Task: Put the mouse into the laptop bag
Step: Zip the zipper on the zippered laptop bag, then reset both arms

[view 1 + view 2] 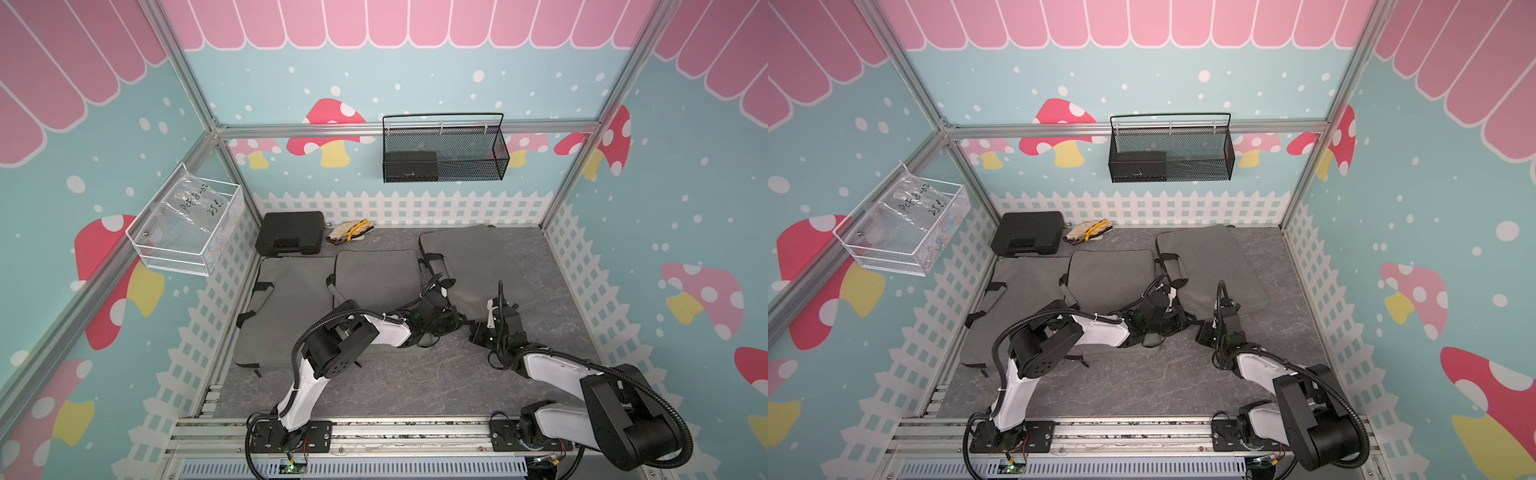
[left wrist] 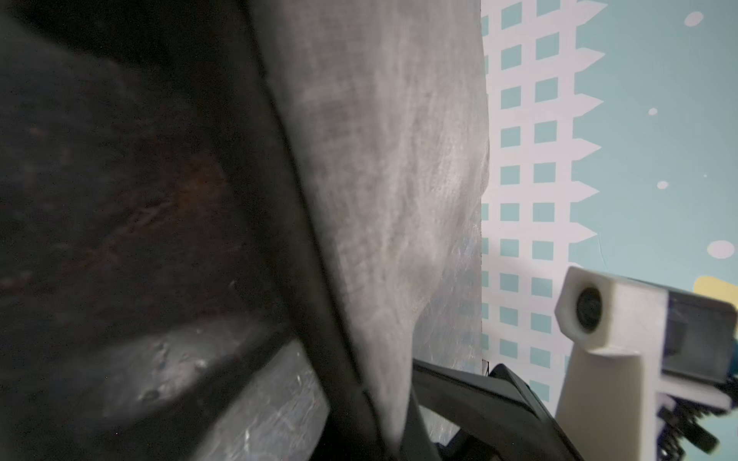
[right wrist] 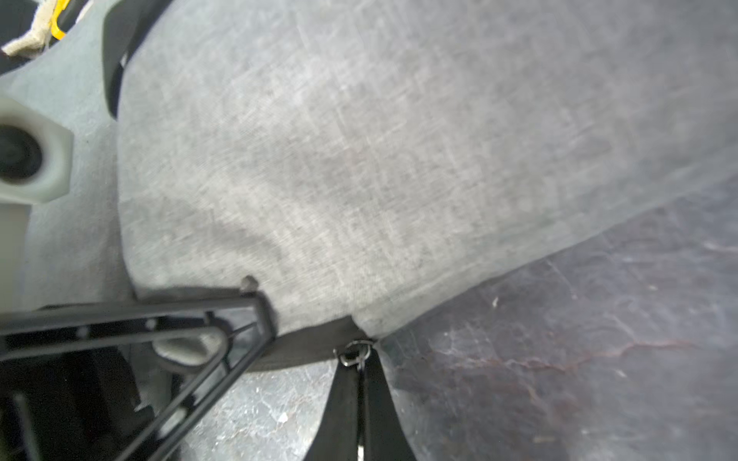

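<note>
Right gripper (image 1: 478, 331): jaws pressed together, low over the table, tips at the front corner of the laptop bag (image 1: 469, 257). In the right wrist view the two black fingers (image 3: 343, 403) meet right at a small metal zipper ring (image 3: 353, 355) on that corner. Whether they nip it, I cannot tell.

Left gripper (image 1: 455, 321): also pressed together. It reaches in from the other side to the same corner, nose to nose with the right one. Its tip touches the grey cloth edge. What it pinches, if anything, cannot be told. The left wrist view is mostly a dark blur beside grey fabric.

Mouse: not surely in sight. A rounded grey patch shows just under the left wrist. Whether it is the mouse or something else, it is too small to tell.

The laptop bag lies flat on the right half of the table, its rolled handle (image 1: 440, 268) on its left edge. Two more grey bags lie beside it, a middle one (image 1: 374, 274) and a left one (image 1: 286, 299).

Back left corner: a black case (image 1: 291, 237), with a pair of work gloves (image 1: 349, 230) just beside it. A black mesh basket (image 1: 444, 153) hangs on the back wall. A white wire basket (image 1: 187, 226) on the left wall holds a clear plastic pouch.
</note>
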`<state>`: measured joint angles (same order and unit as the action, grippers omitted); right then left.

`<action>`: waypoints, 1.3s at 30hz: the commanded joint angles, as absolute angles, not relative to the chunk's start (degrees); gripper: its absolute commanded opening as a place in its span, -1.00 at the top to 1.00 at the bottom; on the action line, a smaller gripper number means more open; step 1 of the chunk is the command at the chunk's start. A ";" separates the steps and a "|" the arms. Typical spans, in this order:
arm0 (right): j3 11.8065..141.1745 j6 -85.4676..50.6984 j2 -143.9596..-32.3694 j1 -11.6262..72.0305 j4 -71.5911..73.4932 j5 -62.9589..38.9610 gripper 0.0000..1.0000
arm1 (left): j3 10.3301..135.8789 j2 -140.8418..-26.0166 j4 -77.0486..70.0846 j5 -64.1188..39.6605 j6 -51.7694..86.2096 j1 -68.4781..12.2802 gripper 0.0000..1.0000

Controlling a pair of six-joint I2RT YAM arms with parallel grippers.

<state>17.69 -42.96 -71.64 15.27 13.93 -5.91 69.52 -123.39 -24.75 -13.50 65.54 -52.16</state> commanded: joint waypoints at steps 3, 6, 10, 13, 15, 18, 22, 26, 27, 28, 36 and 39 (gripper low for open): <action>16.14 -45.66 -68.55 11.10 11.08 0.75 1.00 | 67.21 -119.70 -24.98 -12.13 64.82 -51.15 1.00; 16.88 -45.27 -68.76 10.82 11.24 0.23 1.00 | 66.85 -119.04 -24.94 -11.98 64.54 -51.15 1.00; 17.58 -44.47 -68.81 10.76 11.27 -0.53 0.61 | 67.31 -118.35 -22.87 -11.38 63.90 -51.15 0.89; 17.58 -44.39 -65.57 10.70 10.10 -0.32 -0.22 | 67.36 -116.25 -19.51 -9.56 62.60 -50.91 0.21; 18.04 -44.56 -62.26 10.58 7.62 -0.19 -0.66 | 66.52 -113.46 -16.98 -8.27 61.31 -50.40 -0.24; 19.04 -44.65 -57.03 10.40 4.50 -0.94 -0.92 | 62.49 -106.59 -15.21 -5.46 59.20 -49.12 -0.56; 20.82 -45.57 -49.68 9.99 1.38 0.58 -0.99 | 56.18 -93.25 -11.16 -1.01 55.46 -45.66 -0.66; 22.87 -42.92 -43.08 9.87 2.74 7.70 -0.99 | 52.89 -77.63 0.46 9.70 49.61 -41.58 -0.79; 22.64 -41.89 -41.56 9.90 4.59 10.22 -0.99 | 52.28 -74.07 3.15 12.89 48.17 -40.34 -0.87; 22.42 -41.70 -40.44 9.86 5.51 12.31 -0.99 | 51.97 -71.41 5.87 15.55 47.62 -38.87 -0.88; 16.90 -20.32 -42.45 9.55 27.68 21.95 -0.99 | 41.92 -55.26 8.83 15.01 36.68 -14.28 -0.93; 16.13 -13.27 -50.93 8.69 34.49 22.65 -0.99 | 37.50 -51.50 8.23 17.92 32.17 -5.55 -0.92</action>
<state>17.89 -24.53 -45.67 9.50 25.10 18.92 40.38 -54.17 5.48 14.06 39.57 -10.48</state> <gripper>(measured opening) 0.996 0.962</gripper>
